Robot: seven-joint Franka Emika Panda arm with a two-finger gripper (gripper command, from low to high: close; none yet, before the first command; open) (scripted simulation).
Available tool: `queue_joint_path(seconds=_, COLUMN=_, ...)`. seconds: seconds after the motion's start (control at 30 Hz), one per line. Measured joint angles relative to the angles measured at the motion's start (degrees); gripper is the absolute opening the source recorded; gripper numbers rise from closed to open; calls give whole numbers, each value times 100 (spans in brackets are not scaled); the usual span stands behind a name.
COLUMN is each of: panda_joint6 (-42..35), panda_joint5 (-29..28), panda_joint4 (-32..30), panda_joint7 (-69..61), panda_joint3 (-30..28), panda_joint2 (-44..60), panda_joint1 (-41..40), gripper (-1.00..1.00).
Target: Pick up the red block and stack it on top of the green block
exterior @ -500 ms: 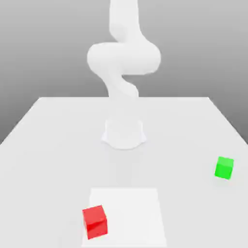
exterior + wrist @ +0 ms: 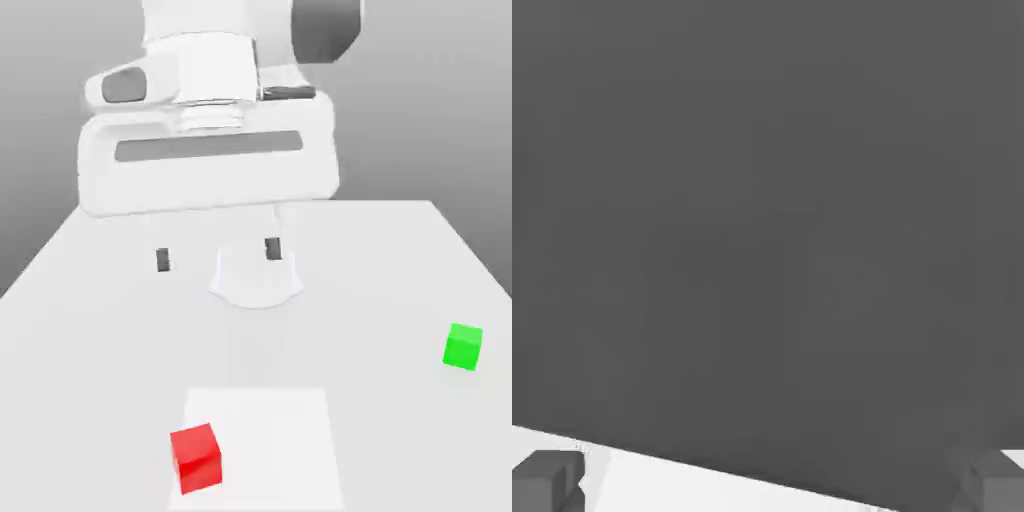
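While my hand [image 2: 218, 255] hangs up high over the near part of the desk [image 2: 90, 330], its two fingers are spread wide apart with nothing between them. You can see the dark fingertips [image 2: 163, 260] poking down below the big white hand body in the exterior view, one on each side, with the round white base [image 2: 256, 280] of my arm showing behind them. From the camera on the hand, both fingertips [image 2: 547, 478] sit at opposite corners of the picture, with a strip of white desk [image 2: 712, 485] between them and dark grey background beyond.

So where's the stuff? The red block [image 2: 196, 457] is sitting flat on the desk at the near edge, toward the exterior view's left, right on the left border of a slightly brighter white square patch [image 2: 275, 440]. The green block [image 2: 463, 346] is well apart from it, way over on the exterior view's right and a bit farther back. Both blocks rest on the desk on their own, and my hand is touching neither one, it's well above the red block.
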Motion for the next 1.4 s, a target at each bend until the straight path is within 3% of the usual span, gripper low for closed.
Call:
queue_joint_path(seconds=0.3, panda_joint6=836, panda_joint5=-91, panda_joint4=-451, panda_joint7=-906, panda_joint3=-109, panda_joint2=1809, panda_joint1=-184, gripper=0)
queue_joint_path(seconds=0.43, panda_joint6=1474, panda_joint5=249, panda_joint4=-362, panda_joint7=-1223, panda_joint3=158, panda_joint2=2633, panda_joint1=-392, gripper=0)
queue_joint_path(seconds=0.47, panda_joint6=1640, panda_joint5=345, panda_joint4=-331, panda_joint7=-1298, panda_joint3=261, panda_joint2=2836, panda_joint1=-476, gripper=-100)
queue_joint_path(seconds=0.7, panda_joint6=1672, panda_joint5=354, panda_joint4=-325, panda_joint7=-1306, panda_joint3=291, panda_joint2=2884, panda_joint1=-504, gripper=-100)
queue_joint_path(seconds=0.87, panda_joint6=948, panda_joint5=-150, panda_joint4=-474, panda_joint7=-933, panda_joint3=43, panda_joint2=1995, panda_joint1=-349, gripper=-100)
queue_joint_path(seconds=1.07, panda_joint6=740, panda_joint5=-356, panda_joint4=-757, panda_joint7=-746, panda_joint3=814, panda_joint2=1515, panda_joint1=469, gripper=-100)
queue_joint_path(seconds=1.4, panda_joint6=586, panda_joint5=-413, panda_joint4=-1248, panda_joint7=-639, panda_joint3=1999, panda_joint2=862, panda_joint1=2574, gripper=-100)
